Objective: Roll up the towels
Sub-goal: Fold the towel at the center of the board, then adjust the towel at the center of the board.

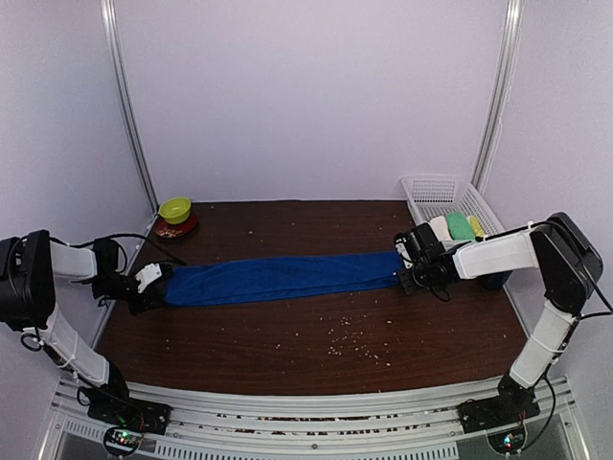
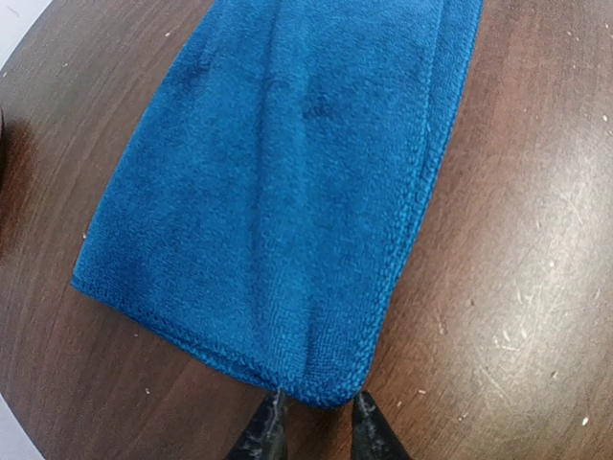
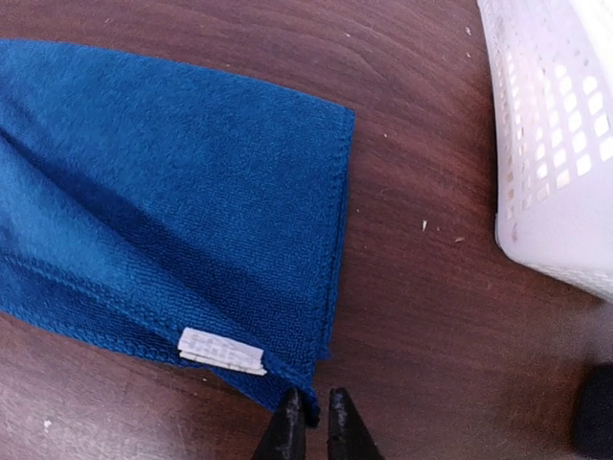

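Note:
One blue towel [image 1: 283, 278] lies flat in a long strip across the middle of the dark wooden table [image 1: 316, 364]. My left gripper [image 1: 163, 286] is low at its left end. In the left wrist view the towel's [image 2: 287, 192] rounded corner lies between the parted tips of the left gripper [image 2: 316, 414], which stands open. My right gripper [image 1: 404, 273] is at the towel's right end. In the right wrist view the towel's [image 3: 172, 192] corner, near a white label [image 3: 222, 351], pokes into the narrow gap of the right gripper [image 3: 313, 410], whose jaws stand slightly apart.
A white mesh basket [image 1: 429, 184] stands at the back right with white, green and yellow items in it; its wall [image 3: 556, 144] is close to my right gripper. A green bowl [image 1: 175, 208] sits at the back left. Crumbs [image 1: 354, 340] dot the table's front.

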